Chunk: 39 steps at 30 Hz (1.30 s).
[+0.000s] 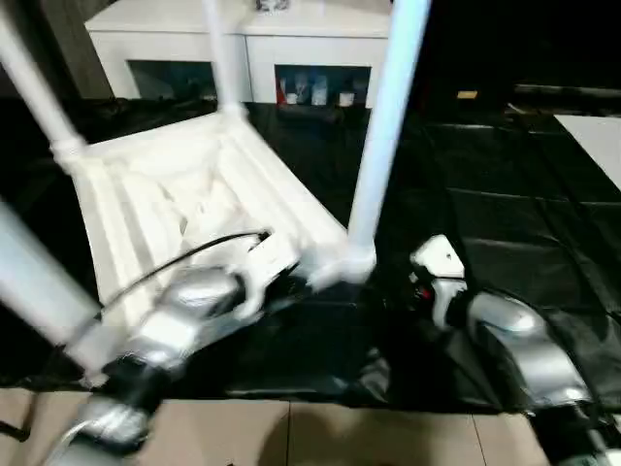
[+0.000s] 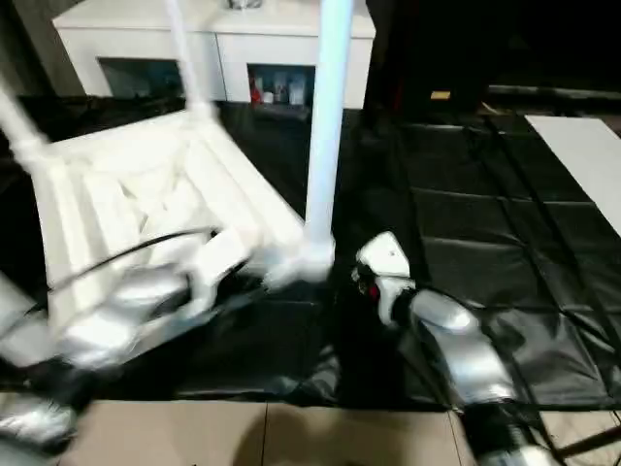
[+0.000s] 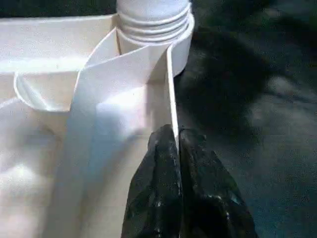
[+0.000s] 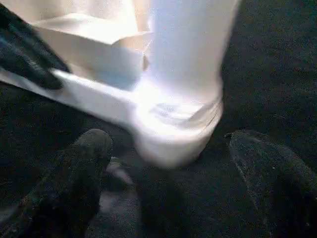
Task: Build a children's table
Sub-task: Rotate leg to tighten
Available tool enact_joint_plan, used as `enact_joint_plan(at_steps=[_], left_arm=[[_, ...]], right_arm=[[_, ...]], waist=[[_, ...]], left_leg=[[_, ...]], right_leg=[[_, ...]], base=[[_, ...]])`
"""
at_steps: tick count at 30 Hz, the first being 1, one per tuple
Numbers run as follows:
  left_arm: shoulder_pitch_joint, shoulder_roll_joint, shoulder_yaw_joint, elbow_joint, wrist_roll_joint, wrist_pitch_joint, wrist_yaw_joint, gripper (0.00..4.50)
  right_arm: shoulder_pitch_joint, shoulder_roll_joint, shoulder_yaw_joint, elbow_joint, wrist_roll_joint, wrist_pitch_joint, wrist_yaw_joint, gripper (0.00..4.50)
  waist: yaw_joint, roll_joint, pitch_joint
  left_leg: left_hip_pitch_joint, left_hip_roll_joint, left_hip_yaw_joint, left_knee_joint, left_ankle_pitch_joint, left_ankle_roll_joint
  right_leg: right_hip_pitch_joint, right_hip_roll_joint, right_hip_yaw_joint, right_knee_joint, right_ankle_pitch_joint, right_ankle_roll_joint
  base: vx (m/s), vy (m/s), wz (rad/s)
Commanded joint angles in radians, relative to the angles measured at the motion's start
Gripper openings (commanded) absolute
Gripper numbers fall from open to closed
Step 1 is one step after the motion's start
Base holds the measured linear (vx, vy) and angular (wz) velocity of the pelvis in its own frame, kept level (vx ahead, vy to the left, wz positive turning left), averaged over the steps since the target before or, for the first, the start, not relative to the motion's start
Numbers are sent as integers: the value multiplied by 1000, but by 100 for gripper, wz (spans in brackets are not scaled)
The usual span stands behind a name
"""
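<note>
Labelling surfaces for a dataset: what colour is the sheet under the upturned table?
Black, slightly glossy sheet; clearest in the left eye view, under the white tabletop.

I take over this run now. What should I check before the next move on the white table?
1. Left gripper shut on the thin side wall of the white ribbed plastic tabletop: ok.
2. Right gripper open, its fingers apart from the near corner socket: ok.
3. White tapered tube leg standing upright in that socket: ok.
4. That leg screwed fully home: cannot tell.
5. All four legs standing in the upturned tabletop: ok.
6. Tabletop resting flat on the black floor sheet: cannot tell.
</note>
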Motion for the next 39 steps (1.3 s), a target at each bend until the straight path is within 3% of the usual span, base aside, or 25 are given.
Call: enact_joint_plan(at_steps=[1,2,5,6,11,20,26,35,39], left_arm=[[10,-16,-86,-21,-3,11,-80,0],[13,-15,-92,-28,-4,11,-88,0],[11,-15,-97,-23,7,8,-81,0],[8,-18,-93,-17,8,6,-75,0],[5,-12,-85,-19,6,10,-76,0],[1,-8,-77,-3,13,0,-66,0],[-1,-7,-79,6,18,-6,-61,0],[1,-7,-80,8,18,-5,-58,0],[3,-8,-81,9,24,-4,-49,0]], right_arm=[[-13,1,19,-31,19,13,40,417],[-23,1,24,-20,24,12,60,417],[-44,-6,37,4,23,13,90,417],[-49,-9,40,12,18,10,91,417],[-54,-18,47,19,19,19,119,417],[-46,-22,53,32,21,17,140,352],[-45,-21,58,41,7,10,150,286],[-40,-2,46,53,21,17,138,267],[-31,17,55,67,1,19,104,264]], waist=[[0,-4,-46],[6,2,-46],[11,-6,-46],[8,-9,-46],[8,-10,-48],[10,-11,-49],[11,-11,-52],[12,-12,-52],[10,-12,-49]], left_leg=[[22,55,-6,-77,-215,83],[21,56,-6,-79,-213,74],[20,55,-3,-79,-219,61],[15,54,-5,-81,-216,59],[14,52,-6,-78,-211,56],[13,51,-5,-75,-185,66],[14,51,-5,-73,-171,67],[14,51,-4,-71,-161,76],[13,50,-5,-74,-185,63]], right_leg=[[31,-40,38,-57,-157,-267],[34,-42,38,-56,-155,-267],[38,-43,40,-53,-157,-259],[42,-43,40,-52,-164,-255],[42,-47,41,-57,-210,-229],[43,-46,39,-54,-188,-236],[43,-44,39,-51,-164,-242],[44,-45,39,-49,-159,-247],[43,-45,38,-54,-200,-236]], base=[[0,0,0],[0,0,0],[0,0,0],[0,0,0],[0,0,0],[0,0,0],[0,0,0],[0,0,0],[0,0,0]])
